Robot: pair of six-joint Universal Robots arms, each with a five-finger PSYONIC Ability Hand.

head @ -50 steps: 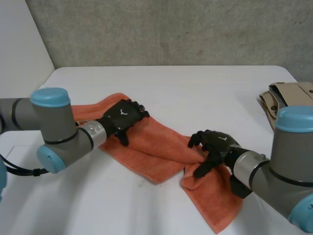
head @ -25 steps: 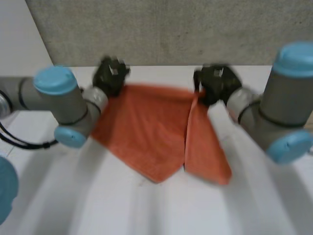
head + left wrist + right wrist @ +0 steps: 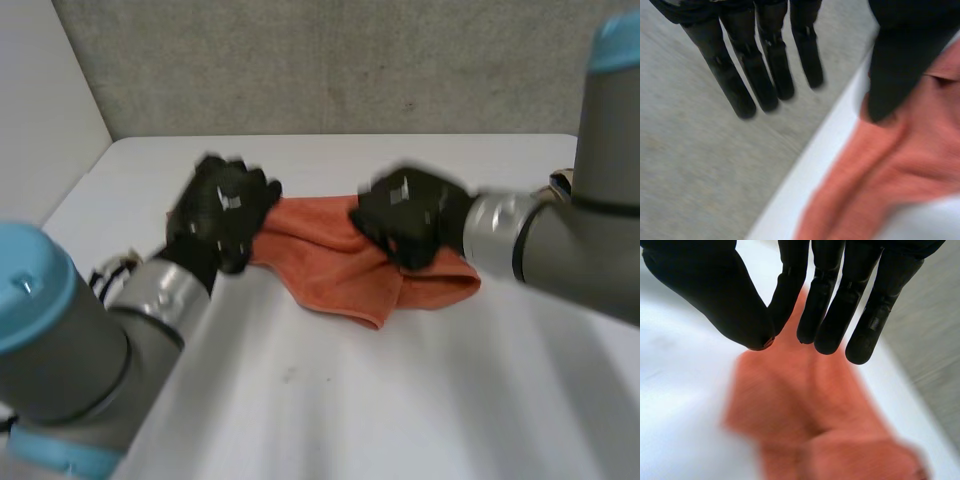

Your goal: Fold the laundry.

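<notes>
One towel [image 3: 335, 262] on the tabletop [image 3: 360, 400], toward the far edge and about midway between the side edges; orange, doubled over on itself, with a rounded fold toward the right edge and a loose point toward the near edge; lumpy, not squared.

Left hand [image 3: 222, 212] at the towel's end nearer the left edge; released, going by the left wrist view: fingers [image 3: 810, 55] straight and reaching out past the cloth, thumb tip just at the cloth's edge, nothing pinched.

Right hand [image 3: 405, 215] over the towel's other end; slack as well, going by the right wrist view: fingers [image 3: 880, 305] straight, thumb close beside them, towel lying flat below and apart from them.

Judged roughly halfway: a first rough fold made, edges unmatched, ridges across the cloth. Probably left to do: smoothing of the ridges; lining up of the corners; at least one more fold down to a neat packet.
</notes>
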